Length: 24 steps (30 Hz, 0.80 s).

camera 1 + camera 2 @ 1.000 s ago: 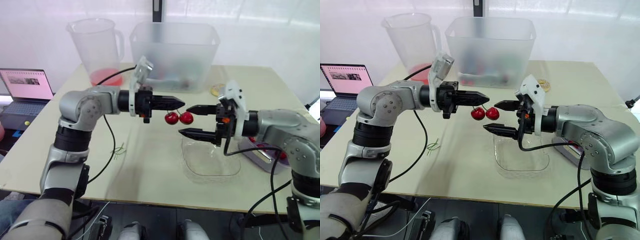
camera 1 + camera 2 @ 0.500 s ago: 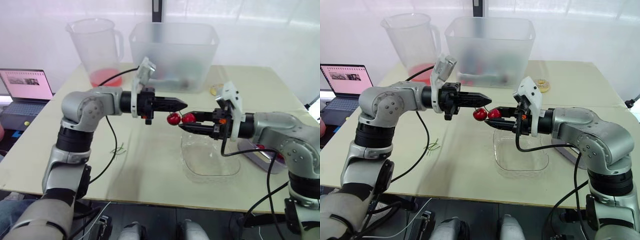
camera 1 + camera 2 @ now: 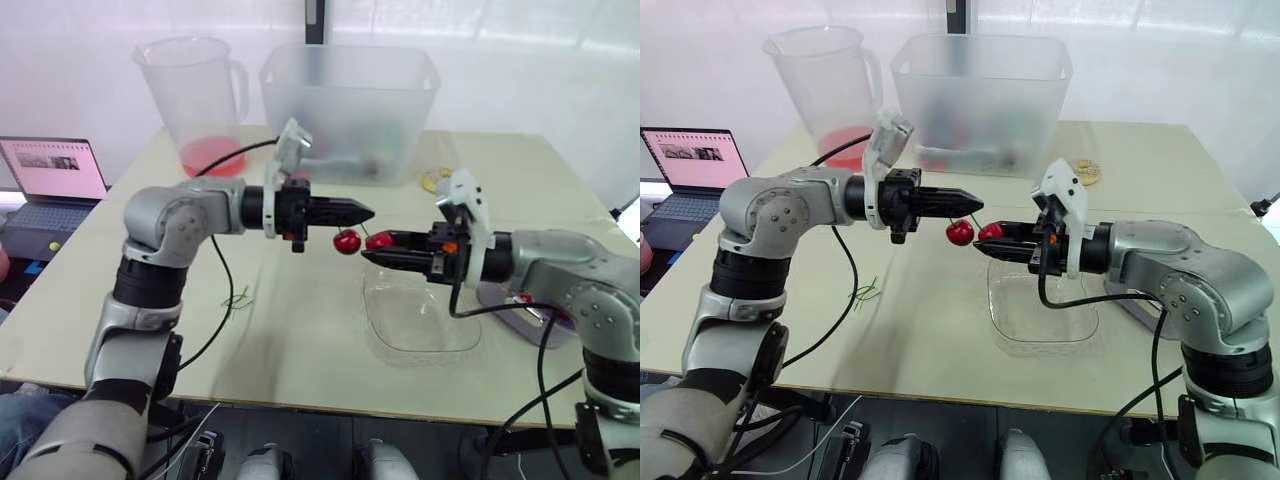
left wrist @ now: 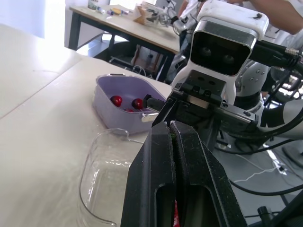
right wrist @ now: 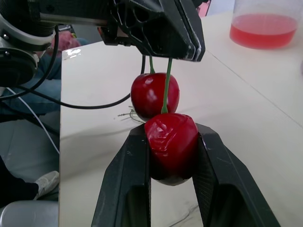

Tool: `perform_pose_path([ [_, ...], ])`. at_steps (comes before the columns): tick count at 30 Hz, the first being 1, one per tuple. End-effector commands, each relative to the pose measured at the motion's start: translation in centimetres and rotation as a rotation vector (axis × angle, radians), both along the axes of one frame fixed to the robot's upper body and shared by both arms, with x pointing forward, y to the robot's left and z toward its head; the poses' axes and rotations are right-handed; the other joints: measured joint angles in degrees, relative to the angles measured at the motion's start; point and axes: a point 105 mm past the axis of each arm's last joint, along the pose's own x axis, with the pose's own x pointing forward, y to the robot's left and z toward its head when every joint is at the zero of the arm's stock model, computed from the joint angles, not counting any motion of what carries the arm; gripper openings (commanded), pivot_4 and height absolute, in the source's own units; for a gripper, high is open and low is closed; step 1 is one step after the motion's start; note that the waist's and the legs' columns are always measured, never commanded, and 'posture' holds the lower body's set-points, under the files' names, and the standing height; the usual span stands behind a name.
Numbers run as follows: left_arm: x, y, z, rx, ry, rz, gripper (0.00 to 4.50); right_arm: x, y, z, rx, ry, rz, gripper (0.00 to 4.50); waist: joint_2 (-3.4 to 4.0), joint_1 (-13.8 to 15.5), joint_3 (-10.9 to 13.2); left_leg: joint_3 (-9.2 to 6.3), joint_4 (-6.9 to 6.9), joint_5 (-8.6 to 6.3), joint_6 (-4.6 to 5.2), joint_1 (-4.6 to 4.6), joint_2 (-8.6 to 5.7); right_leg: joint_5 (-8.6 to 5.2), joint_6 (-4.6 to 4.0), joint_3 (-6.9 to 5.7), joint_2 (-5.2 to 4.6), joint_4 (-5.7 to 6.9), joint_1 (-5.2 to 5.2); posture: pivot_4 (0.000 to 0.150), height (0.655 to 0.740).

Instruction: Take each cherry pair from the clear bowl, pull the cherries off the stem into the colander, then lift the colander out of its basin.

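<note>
I have the left gripper pressed together on the top of the stem, holding the pair in the air over the table, by the left edge of the bowl. The right gripper reaches in level from the right, nearly tip to tip with the left one and a little lower. Its two fingers pinch the cherry from both sides. The other cherry hangs free on its own stalk just beside the pinched one, on the left arm's side. I can't tell whether the two touch. The bowl sits flat on the table under the right gripper. The purple colander stands just to the right of the bowl, beyond my right forearm, with a few red cherries lying in it.
</note>
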Motion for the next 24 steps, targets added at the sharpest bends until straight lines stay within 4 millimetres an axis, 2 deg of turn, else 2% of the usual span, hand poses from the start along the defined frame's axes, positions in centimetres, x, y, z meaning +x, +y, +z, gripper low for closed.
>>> perform_pose_path([
  [1,-0.4,0.2,1.5,-0.036,-0.077,-0.001,0.00,-0.5,-0.7,-0.5,0.014,0.045,-0.005,0.71,0.00,0.00,0.00,0.00,0.00,0.00,0.00,0.00,0.00,0.00,0.00,0.00,0.00,0.00,0.00,0.150,0.7131],
  [7,-0.5,0.1,1.6,-0.041,-0.077,-0.006,0.00,-0.3,-1.7,-0.4,0.060,0.085,-0.039,0.71,0.00,-0.03,0.00,0.00,0.00,0.00,0.00,0.00,0.00,0.00,0.00,0.01,0.00,0.00,0.00,0.150,0.7131],
  [16,-0.5,0.1,1.6,-0.041,-0.079,-0.005,0.00,-0.6,-1.8,-0.2,0.055,0.115,-0.076,0.71,0.00,0.03,0.00,-0.01,0.00,0.00,0.00,0.00,0.01,0.00,0.00,0.01,0.00,-0.02,0.00,0.150,0.7131],
  [18,-0.5,0.1,1.6,-0.043,-0.079,-0.007,0.00,-0.6,-2.0,-0.4,0.044,0.131,-0.089,0.71,0.00,0.06,0.00,-0.01,0.00,0.00,0.00,0.00,0.01,0.00,0.00,0.01,-0.01,-0.02,0.00,0.150,0.7131],
  [22,-0.6,-0.1,1.8,-0.058,-0.073,-0.016,0.00,-0.6,-3.3,-2.4,-0.034,0.167,-0.147,0.71,-0.01,0.27,0.00,-0.01,0.00,0.00,0.01,-0.01,0.01,0.00,0.00,0.01,0.00,-0.06,0.01,0.150,0.7131],
  [24,-0.6,-0.1,1.9,-0.059,-0.074,-0.017,0.00,-0.3,-4.1,-2.4,-0.010,0.169,-0.177,0.71,-0.06,0.25,0.00,-0.01,0.00,-0.01,0.02,-0.02,0.01,0.00,0.00,0.01,0.00,-0.09,0.01,0.150,0.7131],
])
